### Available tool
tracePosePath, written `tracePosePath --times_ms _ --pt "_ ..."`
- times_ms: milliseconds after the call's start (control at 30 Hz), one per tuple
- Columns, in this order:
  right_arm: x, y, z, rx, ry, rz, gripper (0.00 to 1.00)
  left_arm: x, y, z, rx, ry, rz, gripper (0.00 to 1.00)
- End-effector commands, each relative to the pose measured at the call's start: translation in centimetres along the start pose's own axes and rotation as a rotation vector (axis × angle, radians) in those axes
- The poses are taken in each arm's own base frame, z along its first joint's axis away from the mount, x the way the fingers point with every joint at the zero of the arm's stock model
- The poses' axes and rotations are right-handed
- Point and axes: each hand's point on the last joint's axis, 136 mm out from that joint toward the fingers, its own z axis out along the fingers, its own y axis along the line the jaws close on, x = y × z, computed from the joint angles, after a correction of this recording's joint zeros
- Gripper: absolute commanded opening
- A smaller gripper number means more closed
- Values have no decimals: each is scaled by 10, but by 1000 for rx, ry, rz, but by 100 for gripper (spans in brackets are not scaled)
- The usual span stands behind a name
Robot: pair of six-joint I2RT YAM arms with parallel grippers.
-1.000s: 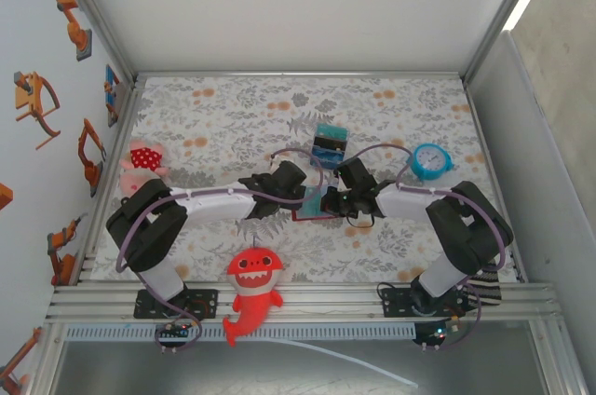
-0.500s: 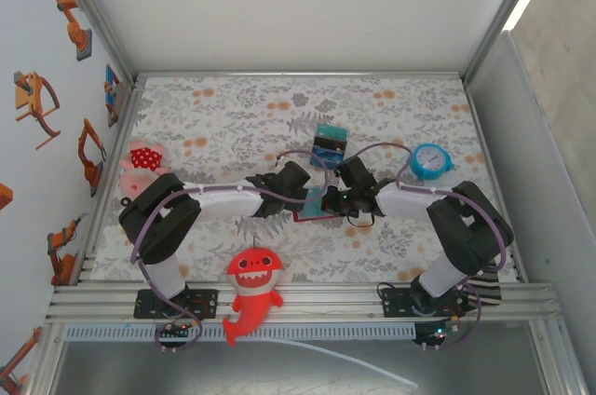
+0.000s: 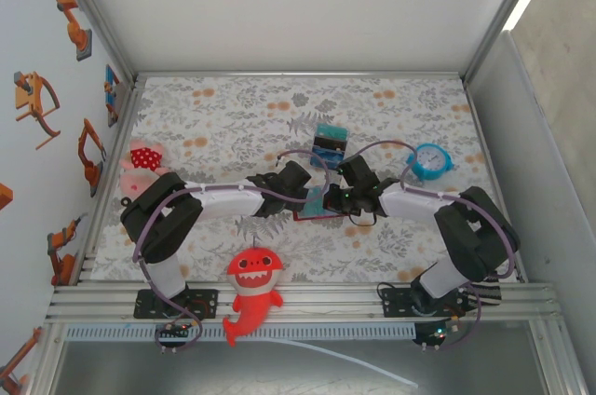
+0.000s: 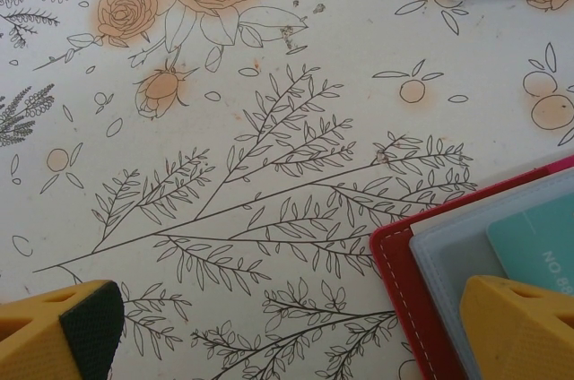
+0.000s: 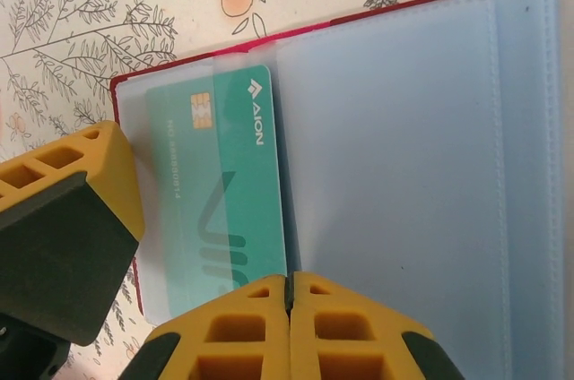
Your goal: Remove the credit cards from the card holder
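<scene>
While card holder [image 5: 404, 129] lies open | credit card [image 5: 220, 192] reads "AION" (teal) | right end effector [image 5: 289, 308] closed | left end effector [image 4: 289, 331] wide

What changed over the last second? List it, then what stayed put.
The left arm swung inward, carrying the open left gripper a little to the right, toward the card holder; one of its fingers sits over the holder's corner. The right arm's elbow eased slightly outward. Nothing was gripped or released. Unchanged: the right gripper shut at the teal credit card in the open holder, the clock, the striped block and the shark toy.
</scene>
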Motion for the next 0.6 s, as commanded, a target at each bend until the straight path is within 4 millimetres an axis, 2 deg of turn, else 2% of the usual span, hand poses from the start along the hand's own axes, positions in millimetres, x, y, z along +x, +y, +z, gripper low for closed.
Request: tracePosePath --times_ms 0,167,567 --pt "-7 2 -7 11 -21 -18 7 8 4 3 -33 32 44 97" --pt "-10 11 -8 -42 -25 -14 16 9 5 4 -37 36 47 97" --pt "-7 7 2 -89 -13 28 17 13 4 5 -30 46 38 97"
